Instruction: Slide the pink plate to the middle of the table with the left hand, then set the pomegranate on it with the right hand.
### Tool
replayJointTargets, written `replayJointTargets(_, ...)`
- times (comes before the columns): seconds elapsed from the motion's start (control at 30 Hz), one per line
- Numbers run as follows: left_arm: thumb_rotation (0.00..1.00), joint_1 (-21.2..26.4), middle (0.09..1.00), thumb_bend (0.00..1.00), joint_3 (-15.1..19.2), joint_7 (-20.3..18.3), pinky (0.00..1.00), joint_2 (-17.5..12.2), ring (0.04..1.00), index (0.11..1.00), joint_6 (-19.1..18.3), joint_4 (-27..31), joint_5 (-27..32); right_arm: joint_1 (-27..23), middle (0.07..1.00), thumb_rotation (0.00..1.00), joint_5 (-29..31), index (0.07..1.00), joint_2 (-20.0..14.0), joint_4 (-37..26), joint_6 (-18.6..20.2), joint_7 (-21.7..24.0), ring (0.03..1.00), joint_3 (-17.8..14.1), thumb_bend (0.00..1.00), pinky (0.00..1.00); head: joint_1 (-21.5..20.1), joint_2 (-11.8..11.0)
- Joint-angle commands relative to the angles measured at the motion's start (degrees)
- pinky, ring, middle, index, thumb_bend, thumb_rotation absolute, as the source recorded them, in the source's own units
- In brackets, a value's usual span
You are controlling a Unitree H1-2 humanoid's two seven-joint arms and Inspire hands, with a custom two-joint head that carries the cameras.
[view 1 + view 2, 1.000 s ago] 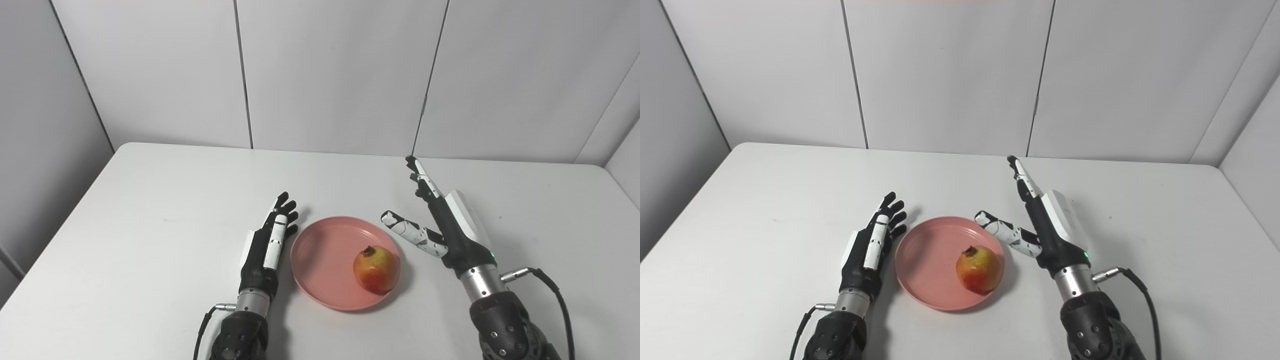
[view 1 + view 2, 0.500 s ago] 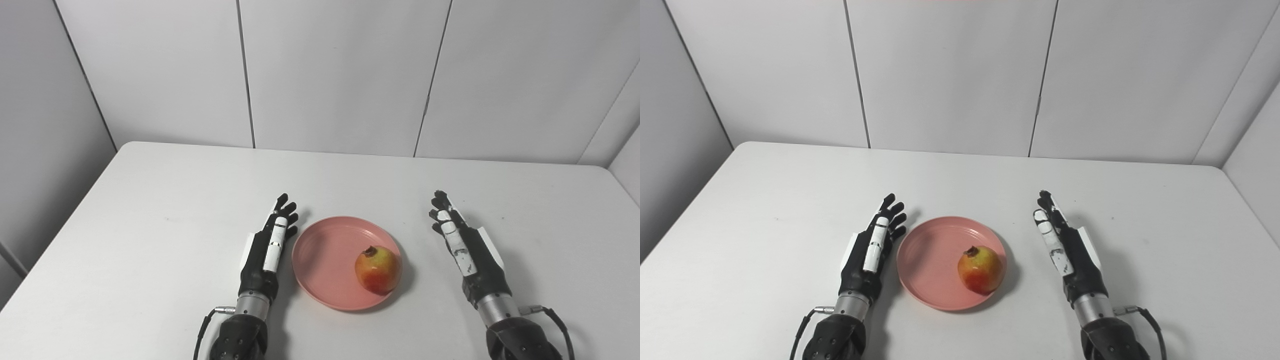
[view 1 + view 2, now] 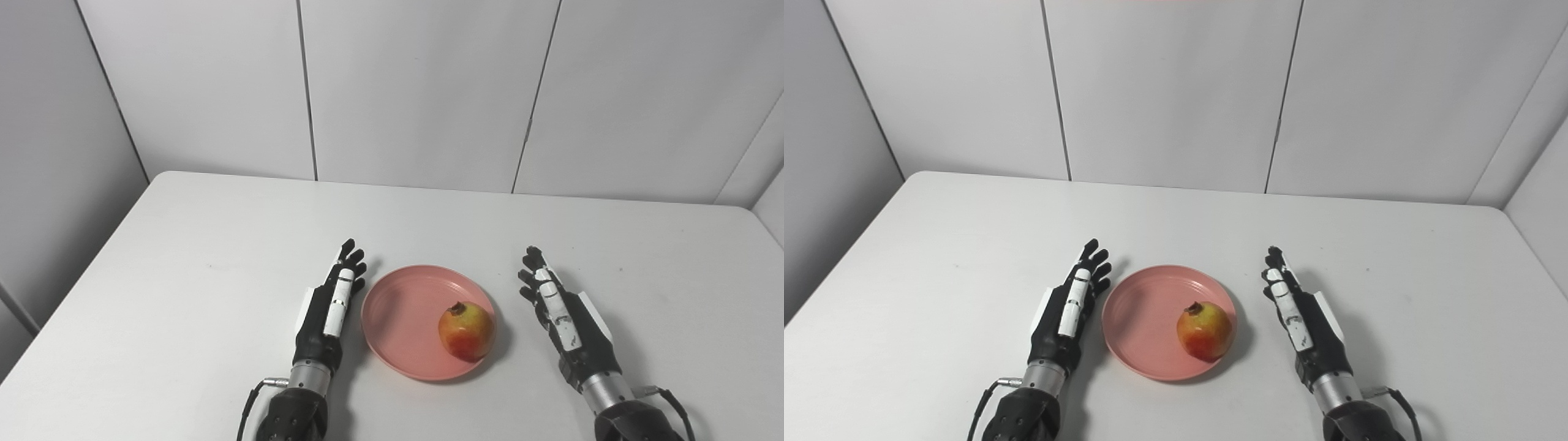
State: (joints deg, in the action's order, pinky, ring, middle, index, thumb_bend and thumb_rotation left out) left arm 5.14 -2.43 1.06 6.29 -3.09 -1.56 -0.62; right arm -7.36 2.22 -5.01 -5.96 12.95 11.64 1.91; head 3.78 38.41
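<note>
Pomegranate (image 3: pixel 465 331) sits on pink plate (image 3: pixel 398 318); right hand (image 3: pixel 566 321) has lowered (empty, outstretched), left hand (image 3: pixel 327 303) likewise.

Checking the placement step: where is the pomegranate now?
The pomegranate sits on the pink plate, toward its right side, between both hands, nearer the right robot hand.

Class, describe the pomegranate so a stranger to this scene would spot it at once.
Start at the white table; near its middle, between the two robot hands, lies a pink plate. On the plate's right side sits the pomegranate, a round red-and-yellow fruit with a small dark crown, the only fruit there.
</note>
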Motion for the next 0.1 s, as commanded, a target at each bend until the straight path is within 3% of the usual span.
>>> replayJointTargets(0.0, 1.0, 0.25, 0.955, 0.35, -0.23, -0.45, 0.93, -0.32, 0.941, 0.955, -0.26, 0.64, 0.18, -0.99, 1.0, 1.0, 1.1, 0.999, -0.3, -0.34, -3.19, 0.44, 0.986, -0.02, 0.36, 0.97, 0.16, -0.05)
replayJointTargets(0.07, 1.0, 0.48, 0.953, 0.36, -0.07, -0.44, 0.93, -0.3, 0.939, 0.952, -0.18, 0.08, 0.43, -0.87, 1.0, 1.0, 1.41, 0.999, -0.29, -0.06, -3.19, 0.5, 0.986, 0.03, 0.35, 0.96, 0.44, -0.1)
